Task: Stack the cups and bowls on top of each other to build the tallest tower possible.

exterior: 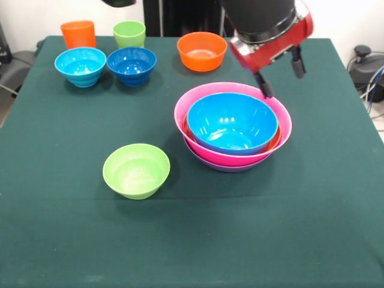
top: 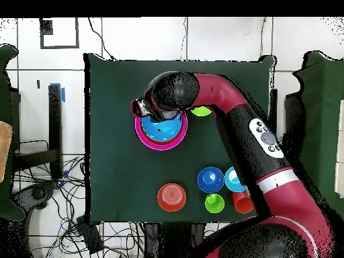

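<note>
Open and empty, the gripper [exterior: 280, 76] hangs with two dark fingers spread apart, just above the far right rim of the tower [exterior: 233, 127]: glossy round bowls nested, blue inside orange, pink and purple. Nearer the camera sits a small lime-green bowl [exterior: 136, 170] on the green cloth-covered table [exterior: 72, 240]. Along the far edge stand light-blue [exterior: 80, 66], dark-blue [exterior: 131, 65] and orange bowls [exterior: 202, 51], then the orange [exterior: 78, 34] and lime-green cups [exterior: 129, 33].
</note>
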